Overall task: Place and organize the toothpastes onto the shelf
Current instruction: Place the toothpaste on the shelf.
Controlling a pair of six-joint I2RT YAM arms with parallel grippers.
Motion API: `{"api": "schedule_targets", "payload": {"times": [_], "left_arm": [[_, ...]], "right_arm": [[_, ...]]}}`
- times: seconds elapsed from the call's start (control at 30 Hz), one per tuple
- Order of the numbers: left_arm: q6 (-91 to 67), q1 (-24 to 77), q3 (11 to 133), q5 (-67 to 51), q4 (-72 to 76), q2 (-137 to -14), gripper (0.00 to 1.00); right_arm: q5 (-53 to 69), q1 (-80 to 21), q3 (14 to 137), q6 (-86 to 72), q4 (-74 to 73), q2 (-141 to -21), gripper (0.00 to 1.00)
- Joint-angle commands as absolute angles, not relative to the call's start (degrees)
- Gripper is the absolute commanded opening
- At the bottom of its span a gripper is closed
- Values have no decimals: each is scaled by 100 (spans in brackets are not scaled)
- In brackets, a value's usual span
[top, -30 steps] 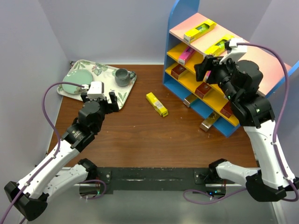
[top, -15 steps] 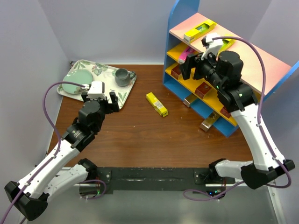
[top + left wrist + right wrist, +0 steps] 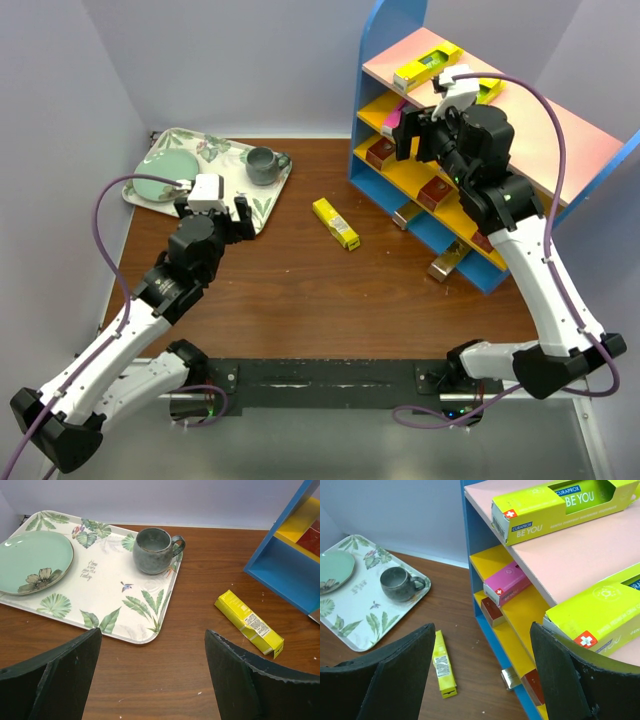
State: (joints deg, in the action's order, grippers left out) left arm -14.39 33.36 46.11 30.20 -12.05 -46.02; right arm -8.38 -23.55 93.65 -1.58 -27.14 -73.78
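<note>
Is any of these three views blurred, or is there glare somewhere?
Top view: even light, sharp, no strong glare. Left wrist view: end effector fingers dark and slightly soft, mug sharp. Right wrist view: print on the upper yellow toothpaste carton readable.

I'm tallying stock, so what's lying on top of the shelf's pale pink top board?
Two lime-yellow cardboard toothpaste cartons lie flat on the pale pink top board: the rear carton in plain view, the front carton partly. From above, the right arm hides most of the front carton.
</note>
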Motion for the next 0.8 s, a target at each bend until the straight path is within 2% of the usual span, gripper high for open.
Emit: {"api": "schedule_targets", "payload": {"times": [0.0,0.57,0.77], "left_arm": [[-1521,3278,4588,2979,-1064,-4606,89],[-1529,3252,4588,2953,-1072,-4632,89],[-1529,3243,4605,2927,-1063,-4649,89]], "right_arm": [[-1142,-2312,9571,-26,-2435,-7409,81],[-1301,-2232,9633,167,-2452,-7497,81],[-134,-2232,9606,263,-2706,-7286,87]]}}
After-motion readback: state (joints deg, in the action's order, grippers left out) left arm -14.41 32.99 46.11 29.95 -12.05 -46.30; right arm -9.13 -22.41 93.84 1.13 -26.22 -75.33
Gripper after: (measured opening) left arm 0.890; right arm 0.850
